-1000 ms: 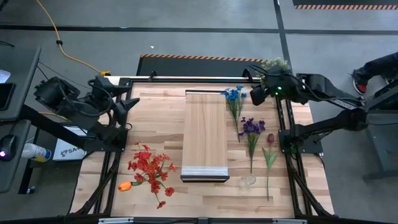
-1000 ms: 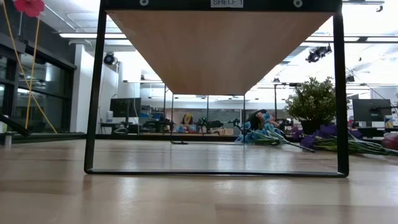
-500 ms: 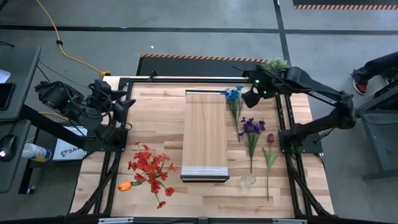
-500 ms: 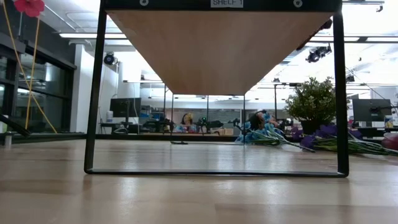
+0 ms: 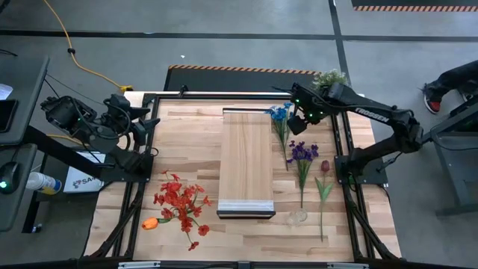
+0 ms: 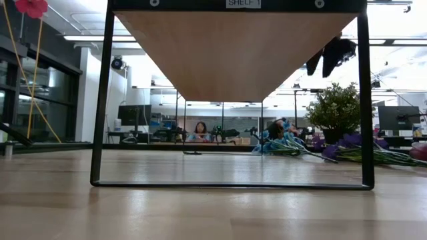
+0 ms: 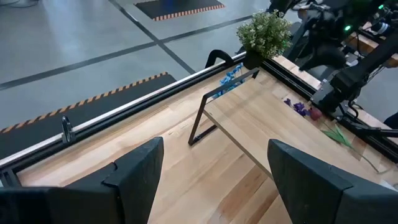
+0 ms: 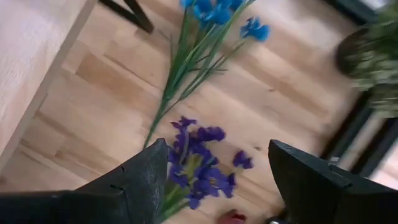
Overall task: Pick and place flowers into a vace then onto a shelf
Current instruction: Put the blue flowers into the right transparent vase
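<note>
Two dark jointed arms (image 5: 373,116), green indicator lights, white lettering.

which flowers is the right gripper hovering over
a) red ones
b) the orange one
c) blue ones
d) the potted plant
c, the open right gripper hangs over the blue flowers right of the shelf, and its wrist view looks down on the blue flowers with the purple ones nearer.
</note>
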Controlling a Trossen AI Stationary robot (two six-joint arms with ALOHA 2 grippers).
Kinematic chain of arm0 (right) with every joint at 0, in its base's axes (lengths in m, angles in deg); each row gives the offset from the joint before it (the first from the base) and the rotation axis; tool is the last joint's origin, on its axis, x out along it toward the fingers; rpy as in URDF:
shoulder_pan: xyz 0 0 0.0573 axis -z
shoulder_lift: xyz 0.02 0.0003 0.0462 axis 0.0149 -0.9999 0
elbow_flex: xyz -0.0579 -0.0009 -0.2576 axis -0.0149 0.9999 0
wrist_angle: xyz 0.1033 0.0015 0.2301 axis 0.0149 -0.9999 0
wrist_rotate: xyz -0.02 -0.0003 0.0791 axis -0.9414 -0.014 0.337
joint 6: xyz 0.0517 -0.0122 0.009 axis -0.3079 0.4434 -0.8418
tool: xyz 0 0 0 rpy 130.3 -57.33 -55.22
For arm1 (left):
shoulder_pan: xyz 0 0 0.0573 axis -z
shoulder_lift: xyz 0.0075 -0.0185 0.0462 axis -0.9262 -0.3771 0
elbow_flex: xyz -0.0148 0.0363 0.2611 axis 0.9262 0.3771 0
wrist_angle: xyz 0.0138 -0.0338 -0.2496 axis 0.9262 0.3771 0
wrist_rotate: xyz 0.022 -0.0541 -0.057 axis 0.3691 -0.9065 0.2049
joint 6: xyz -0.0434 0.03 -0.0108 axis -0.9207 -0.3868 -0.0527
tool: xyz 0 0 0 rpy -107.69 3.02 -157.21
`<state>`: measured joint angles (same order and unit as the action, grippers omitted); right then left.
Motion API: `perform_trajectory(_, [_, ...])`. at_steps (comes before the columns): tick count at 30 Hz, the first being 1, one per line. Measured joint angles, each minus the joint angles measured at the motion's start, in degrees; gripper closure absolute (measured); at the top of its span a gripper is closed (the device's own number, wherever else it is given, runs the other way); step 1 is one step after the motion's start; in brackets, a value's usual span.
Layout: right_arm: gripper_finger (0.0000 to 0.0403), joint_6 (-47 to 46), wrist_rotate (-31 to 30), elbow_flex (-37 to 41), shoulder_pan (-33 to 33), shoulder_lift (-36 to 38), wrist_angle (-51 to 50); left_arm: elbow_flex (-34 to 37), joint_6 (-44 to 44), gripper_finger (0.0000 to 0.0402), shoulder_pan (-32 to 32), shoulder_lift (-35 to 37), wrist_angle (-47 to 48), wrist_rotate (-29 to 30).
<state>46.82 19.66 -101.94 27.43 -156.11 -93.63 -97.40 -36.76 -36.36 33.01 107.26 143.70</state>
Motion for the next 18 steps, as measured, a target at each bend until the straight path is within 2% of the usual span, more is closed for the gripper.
perform_trajectory(6, [0.0137,-0.03,7.43,8.27,1.72,-0.02,9.93,0.0,0.01,0.0081,0.0,0.33,-0.01,0.0])
perform_trajectory(18, [0.0137,-1.56,14.42,20.94,5.44,-0.02,26.05,0.0,0.01,0.0082,0.0,0.37,0.01,0.01])
